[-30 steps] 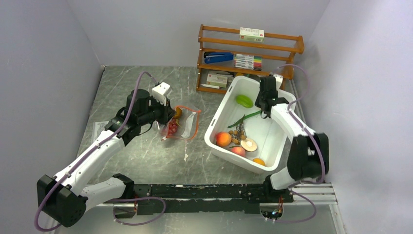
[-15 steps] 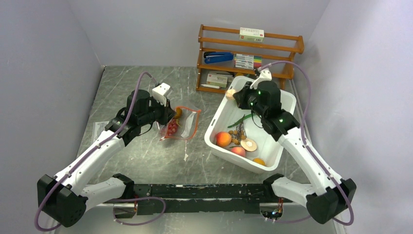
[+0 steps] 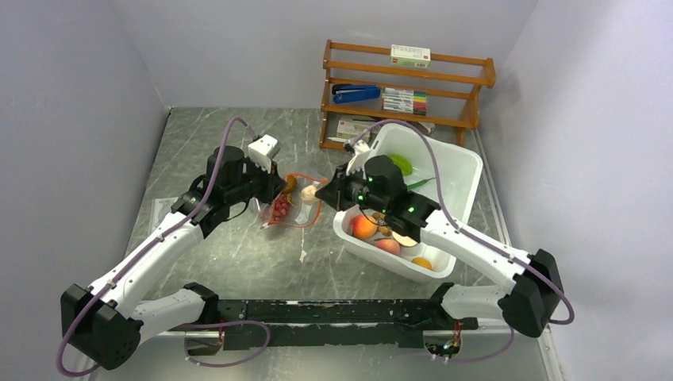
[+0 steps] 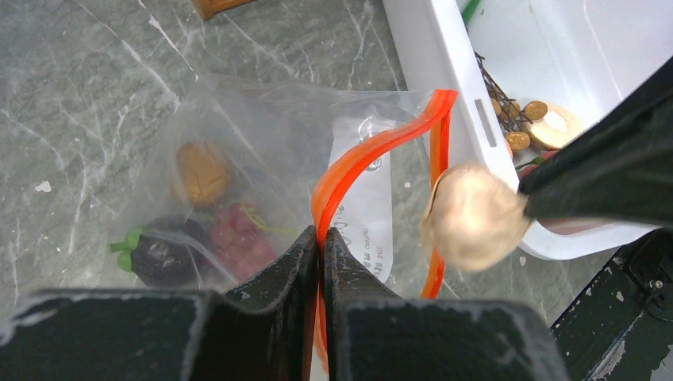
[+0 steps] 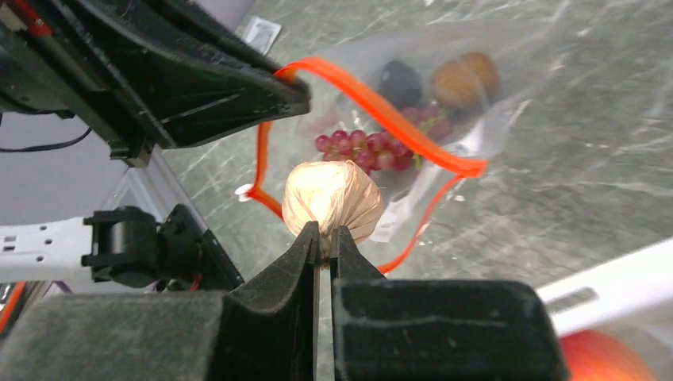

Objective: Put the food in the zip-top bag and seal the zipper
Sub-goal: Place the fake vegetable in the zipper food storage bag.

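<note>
Hovering the pale bulb [image 5: 332, 200], pinched tight in my R fingers [image 5: 292, 274], at the mouth of the zip-top bag [image 4: 238, 119] on the table [image 3: 238, 262] by the white bin [image 3: 460, 171]; L fingers [image 4: 290, 266] clamp the zipper [image 4: 361, 151], propping it open for the drop.

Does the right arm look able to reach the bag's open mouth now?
Likely yes: the left gripper pinches the zipper, mouth gaping open, and the right gripper with its bulb hangs just before it, nothing between.

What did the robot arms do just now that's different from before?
The right gripper lifted the pale bulb out of the white bin and carried it left to the open mouth of the bag. The left gripper stays shut on the zipper; the bag hasn't moved.
</note>
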Motion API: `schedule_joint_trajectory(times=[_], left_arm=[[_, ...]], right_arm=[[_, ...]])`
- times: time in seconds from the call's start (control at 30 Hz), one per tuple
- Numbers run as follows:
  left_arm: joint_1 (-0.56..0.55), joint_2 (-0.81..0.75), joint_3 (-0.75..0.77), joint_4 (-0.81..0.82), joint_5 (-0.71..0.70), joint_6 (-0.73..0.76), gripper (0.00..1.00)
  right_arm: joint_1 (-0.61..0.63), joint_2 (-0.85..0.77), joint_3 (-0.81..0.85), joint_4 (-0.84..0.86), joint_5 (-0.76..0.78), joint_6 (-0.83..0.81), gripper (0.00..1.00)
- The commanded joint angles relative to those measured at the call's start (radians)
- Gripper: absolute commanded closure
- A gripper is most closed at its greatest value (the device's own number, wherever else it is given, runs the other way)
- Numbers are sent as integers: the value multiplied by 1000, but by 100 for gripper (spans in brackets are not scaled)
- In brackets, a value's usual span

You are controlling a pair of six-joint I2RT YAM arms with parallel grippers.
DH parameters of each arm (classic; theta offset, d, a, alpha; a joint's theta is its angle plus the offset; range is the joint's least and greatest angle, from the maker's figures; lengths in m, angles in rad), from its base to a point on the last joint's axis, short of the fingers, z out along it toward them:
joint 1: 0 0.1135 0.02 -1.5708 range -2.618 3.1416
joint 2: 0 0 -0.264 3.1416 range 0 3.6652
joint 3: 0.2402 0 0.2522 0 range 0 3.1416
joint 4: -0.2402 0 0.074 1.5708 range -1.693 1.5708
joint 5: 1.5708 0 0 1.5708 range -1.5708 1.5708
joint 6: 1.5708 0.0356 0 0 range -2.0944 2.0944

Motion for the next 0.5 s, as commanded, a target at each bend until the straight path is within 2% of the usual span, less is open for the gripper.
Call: schedule_joint_trajectory(times=[0.0, 0.33, 0.47], left_arm=[[7, -12, 2, 33, 5, 16, 93], [7, -24, -1, 33, 19, 15, 93], [7, -24, 0, 27, 11, 15, 93]], right_arm=[[53, 46, -10, 104, 21, 24, 100], [79, 209, 49, 88, 139, 5, 100], [84, 243, 118, 49, 133, 6, 82]])
